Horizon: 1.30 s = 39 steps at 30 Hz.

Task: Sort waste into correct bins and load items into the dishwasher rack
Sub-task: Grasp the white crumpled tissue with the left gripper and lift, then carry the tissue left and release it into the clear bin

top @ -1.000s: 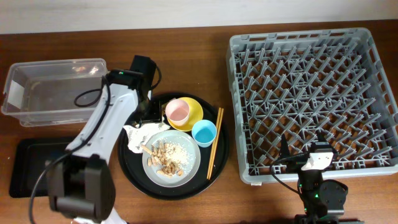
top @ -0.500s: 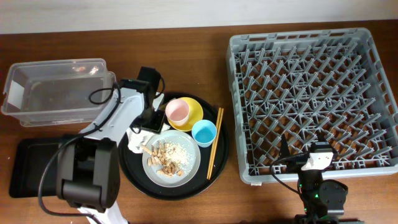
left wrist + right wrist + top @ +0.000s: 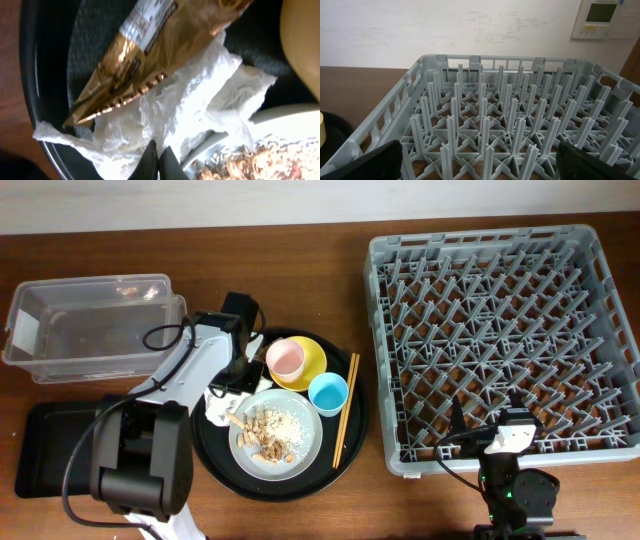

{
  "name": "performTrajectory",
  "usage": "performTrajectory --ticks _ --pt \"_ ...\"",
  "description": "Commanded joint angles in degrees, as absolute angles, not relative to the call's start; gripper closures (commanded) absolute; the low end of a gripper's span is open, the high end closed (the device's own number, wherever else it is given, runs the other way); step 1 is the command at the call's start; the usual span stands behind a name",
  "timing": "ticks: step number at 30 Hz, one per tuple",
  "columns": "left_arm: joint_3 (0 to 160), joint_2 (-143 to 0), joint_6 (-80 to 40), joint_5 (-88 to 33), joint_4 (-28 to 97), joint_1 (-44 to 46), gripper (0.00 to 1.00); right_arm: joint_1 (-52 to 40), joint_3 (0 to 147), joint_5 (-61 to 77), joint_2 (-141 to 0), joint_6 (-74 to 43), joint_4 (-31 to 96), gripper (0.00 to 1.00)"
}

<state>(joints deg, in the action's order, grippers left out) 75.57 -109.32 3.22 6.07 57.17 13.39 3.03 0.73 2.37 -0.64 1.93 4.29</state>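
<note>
Right gripper point(image 3: 480, 162): nearest the robot's edge, facing the near wall of the dishwasher rack point(image 3: 500, 320); its fingers are spread wide with nothing between them.
Flat black tray point(image 3: 45, 450): at the near left on the table point(image 3: 420, 500), partly covered by the left arm.
Grey plate point(image 3: 308, 450): on the near half of the round black tray point(image 3: 225, 475).
Peanut shells point(image 3: 262, 438): heaped on the plate, with pale crumbs beside them.
Chopsticks point(image 3: 343, 412): lying side by side along the right of the round tray, just beside the plate and the light-blue cup point(image 3: 328, 393).
Crumpled white paper napkin point(image 3: 200, 100): on the round tray left of the plate, its edge meeting the plate's rim.
Left gripper point(image 3: 159, 159): down at the napkin, fingertips drawn together on a fold of the paper.
Brown wrapper scrap point(image 3: 145, 55): lying across the napkin's far part.
Light-blue cup: upright, just past the plate's far right rim.
Pink cup point(image 3: 285, 358): upright, overlapping the left side of the yellow bowl point(image 3: 315, 360); whether it stands in the bowl or beside it cannot be told.
Clear plastic box point(image 3: 90, 340): far left, beyond the flat black tray.
Dishwasher rack: fills the right half of the table, well apart from the waste.
</note>
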Motion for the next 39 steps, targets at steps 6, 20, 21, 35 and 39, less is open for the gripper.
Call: performTrajectory --ticks 6,20,21,35,39 --pt "89.56 -109.16 0.21 0.8 72.6 13.34 0.99 3.4 0.32 1.89 -0.3 1.91 4.49 0.02" --pt "104.64 -103.59 -8.38 -0.69 81.65 6.85 0.99 3.4 0.32 1.89 -0.3 1.89 4.49 0.02" --pt "104.64 -102.21 -8.58 -0.69 80.05 5.76 0.99 3.4 0.32 1.89 -0.3 1.91 4.49 0.02" --pt "104.62 -100.71 -26.98 2.83 51.37 -18.46 0.99 3.4 0.32 1.87 -0.3 1.91 4.49 0.02" --pt "104.62 -103.04 -26.98 2.81 50.81 -20.12 0.99 3.42 0.32 1.89 -0.32 1.91 4.49 0.02"
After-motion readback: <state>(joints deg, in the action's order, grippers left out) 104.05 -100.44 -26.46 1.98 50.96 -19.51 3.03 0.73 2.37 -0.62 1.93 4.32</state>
